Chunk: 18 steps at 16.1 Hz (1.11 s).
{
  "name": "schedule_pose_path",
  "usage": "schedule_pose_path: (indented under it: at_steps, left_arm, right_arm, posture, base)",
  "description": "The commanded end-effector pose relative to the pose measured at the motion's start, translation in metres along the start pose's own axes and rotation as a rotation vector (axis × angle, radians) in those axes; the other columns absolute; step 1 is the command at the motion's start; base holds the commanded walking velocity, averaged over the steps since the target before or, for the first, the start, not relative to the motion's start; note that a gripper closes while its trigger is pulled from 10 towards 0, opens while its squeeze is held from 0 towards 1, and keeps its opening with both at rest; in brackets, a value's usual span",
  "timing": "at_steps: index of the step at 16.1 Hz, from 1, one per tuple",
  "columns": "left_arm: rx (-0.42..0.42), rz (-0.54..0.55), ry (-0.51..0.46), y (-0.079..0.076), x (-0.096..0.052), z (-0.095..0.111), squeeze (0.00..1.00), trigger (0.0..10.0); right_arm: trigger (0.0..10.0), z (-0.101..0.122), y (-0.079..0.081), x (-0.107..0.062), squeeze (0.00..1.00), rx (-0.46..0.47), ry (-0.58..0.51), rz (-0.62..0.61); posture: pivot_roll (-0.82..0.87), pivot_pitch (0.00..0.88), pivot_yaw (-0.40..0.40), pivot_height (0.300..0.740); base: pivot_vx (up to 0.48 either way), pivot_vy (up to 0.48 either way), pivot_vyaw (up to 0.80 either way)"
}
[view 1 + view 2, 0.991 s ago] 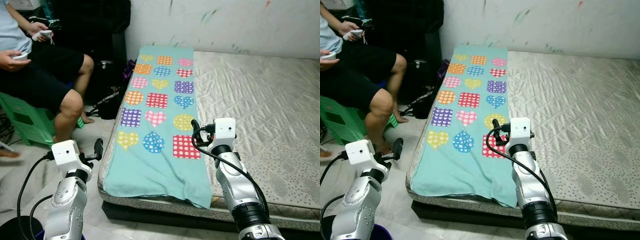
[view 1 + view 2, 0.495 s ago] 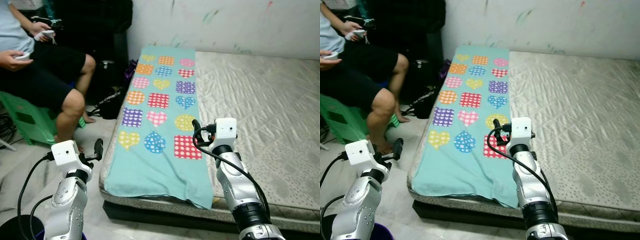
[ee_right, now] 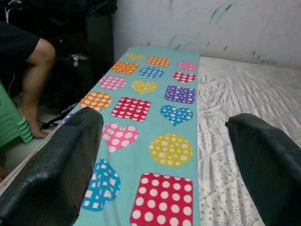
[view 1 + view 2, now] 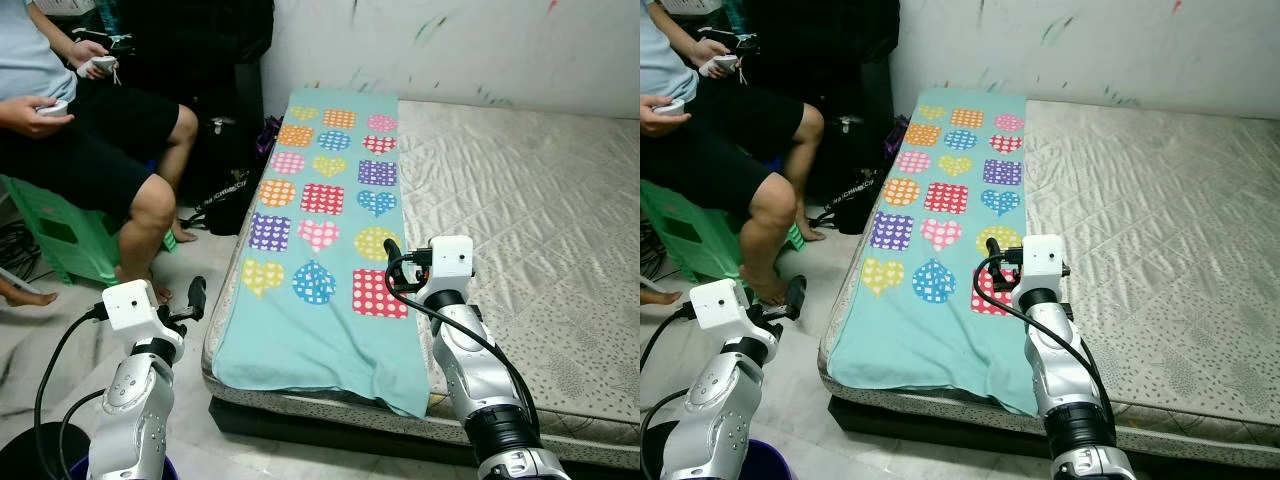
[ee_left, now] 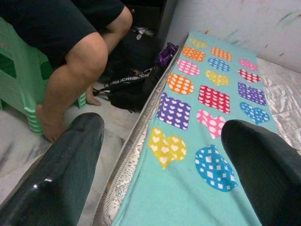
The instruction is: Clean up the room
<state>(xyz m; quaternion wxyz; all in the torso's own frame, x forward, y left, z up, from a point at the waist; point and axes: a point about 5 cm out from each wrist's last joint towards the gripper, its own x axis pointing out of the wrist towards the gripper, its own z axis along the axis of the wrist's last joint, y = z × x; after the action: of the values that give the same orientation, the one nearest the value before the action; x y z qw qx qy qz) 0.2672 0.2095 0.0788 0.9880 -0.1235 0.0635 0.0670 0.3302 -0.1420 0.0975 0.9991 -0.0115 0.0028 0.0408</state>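
A teal cloth point(image 4: 320, 220) printed with coloured hearts, circles and squares lies flat along the left side of a bare grey mattress point(image 4: 520, 200), its near end draped over the mattress edge. My right gripper point(image 4: 390, 256) hovers open above the cloth's near right part, by the red dotted square point(image 3: 162, 200). My left gripper point(image 4: 196, 298) is held open over the floor, just left of the mattress corner. In the left wrist view its fingers point(image 5: 66, 174) frame the cloth point(image 5: 207, 141) and the mattress edge. Neither gripper holds anything.
A person point(image 4: 90, 130) sits at the left on a green stool point(image 4: 50, 235), holding controllers. A black bag point(image 4: 225, 195) lies on the floor between the person's legs and the mattress. A dark bin point(image 4: 30, 455) stands at my lower left. A marked white wall point(image 4: 450, 45) backs the mattress.
The whole picture has shifted slightly, so the camera moved. Both arms keep the same pose and the cloth lies as before.
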Motion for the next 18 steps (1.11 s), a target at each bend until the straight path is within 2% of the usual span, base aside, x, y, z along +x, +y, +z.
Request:
schedule_pose_path:
  at_steps: [1, 3, 9, 18]
  left_arm:
    - [0.007, -0.016, -0.021, -0.0019, 0.0004, 0.0049, 0.00, 10.0]
    - [0.018, -0.023, -0.021, -0.0032, 0.0004, 0.0045, 0.00, 10.0]
    - [0.017, -0.023, -0.021, -0.0039, 0.0004, 0.0043, 0.00, 10.0]
    - [0.021, -0.027, -0.020, -0.0044, 0.0002, 0.0040, 0.00, 10.0]
  right_arm:
    - [10.0, 0.0025, 0.0001, 0.0002, 0.00, -0.007, -0.011, 0.001]
    - [10.0, 0.0030, 0.0009, 0.0004, 0.00, -0.020, -0.014, 0.006]
    - [10.0, 0.0033, 0.0006, 0.0007, 0.00, -0.028, -0.015, 0.009]
    - [10.0, 0.0014, -0.0013, 0.0005, 0.00, -0.021, -0.003, 0.002]
  posture:
    - [-0.10, 0.044, 0.005, 0.740]
    - [-0.10, 0.044, 0.005, 0.740]
    - [-0.10, 0.042, 0.002, 0.740]
    - [-0.10, 0.043, 0.001, 0.740]
  base:
    - [0.000, 0.000, 0.00]
    - [0.000, -0.126, 0.00]
    - [0.000, -0.248, 0.76]
    - [0.000, 0.000, 0.00]
